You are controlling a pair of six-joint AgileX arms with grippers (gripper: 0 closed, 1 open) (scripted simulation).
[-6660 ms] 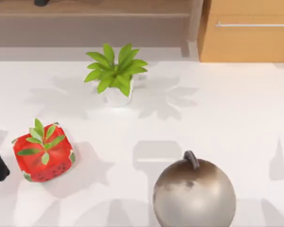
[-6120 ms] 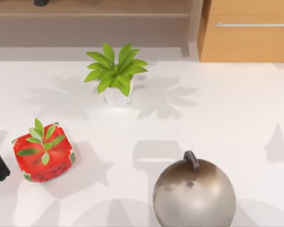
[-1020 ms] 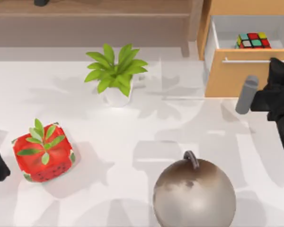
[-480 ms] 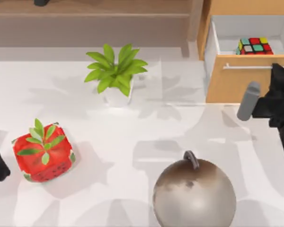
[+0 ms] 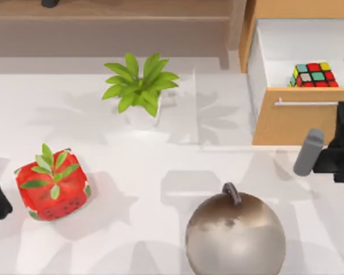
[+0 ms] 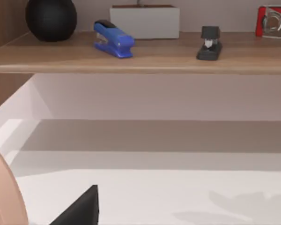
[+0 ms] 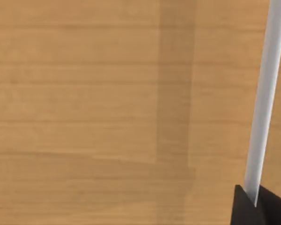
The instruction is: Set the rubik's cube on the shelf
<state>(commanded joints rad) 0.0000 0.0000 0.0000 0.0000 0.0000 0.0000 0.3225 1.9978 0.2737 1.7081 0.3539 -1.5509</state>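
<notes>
My right gripper (image 5: 343,106), closed on the silver bar handle (image 5: 309,102) of the open orange-wood drawer (image 5: 292,123), had the small multicoloured rubik's cube (image 5: 315,74) at its eleven o'clock, inside the drawer.

Rubik's cube (image 5: 314,75) — red, green, yellow squares; drawer (image 5: 298,123) — orange wood.

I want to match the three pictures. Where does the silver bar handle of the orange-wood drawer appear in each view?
Top view: the silver bar handle lies across the orange-wood drawer front, at the table's right side.
Right wrist view: the handle runs as a pale bar into the right gripper, which is shut on it.
Left wrist view: it faces the light-brown wooden shelf and a blue stapler instead.
Shared landmark: the drawer front, in the top and right wrist views.
</notes>
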